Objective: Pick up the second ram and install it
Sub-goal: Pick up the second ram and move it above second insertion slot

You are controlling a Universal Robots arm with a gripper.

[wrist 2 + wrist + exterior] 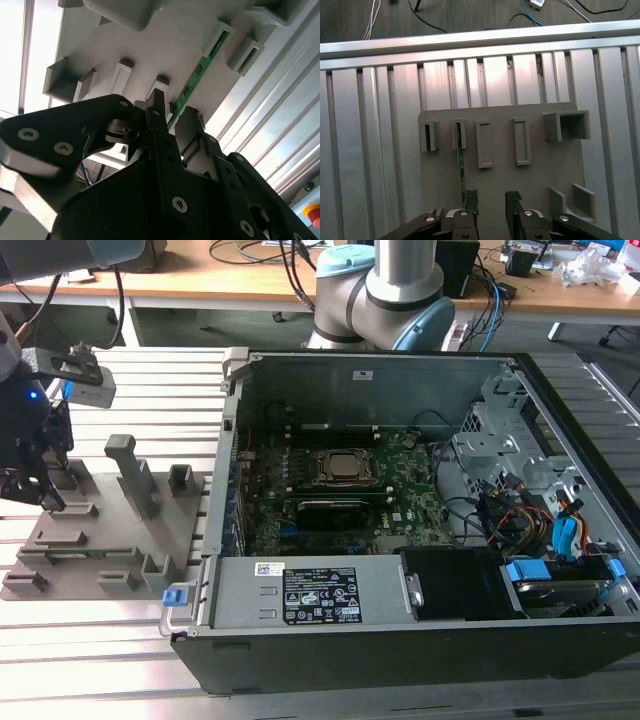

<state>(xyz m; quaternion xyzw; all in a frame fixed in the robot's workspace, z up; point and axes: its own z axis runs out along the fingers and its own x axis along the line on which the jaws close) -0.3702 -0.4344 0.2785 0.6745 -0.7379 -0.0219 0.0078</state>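
Note:
The second ram (200, 67) is a thin green stick standing on edge in a slot of the gray fixture block (540, 170), also seen as a narrow green line (461, 160) in the first wrist view. My gripper (491, 201) hovers open over the fixture, its two black fingers apart. The stick's near end reaches the fingertips (159, 100), close by one finger; it is not clamped. In the exterior view the gripper (47, 492) hangs over the fixture block (110, 530) at the exterior view's left, beside the open computer case (400, 360).
Inside the case lie the green motherboard (400, 502) with its CPU socket (335, 468), cables and a drive cage on the exterior view's right. The fixture has raised posts (128, 465) and several holders. All rests on a slatted aluminium table (120, 660).

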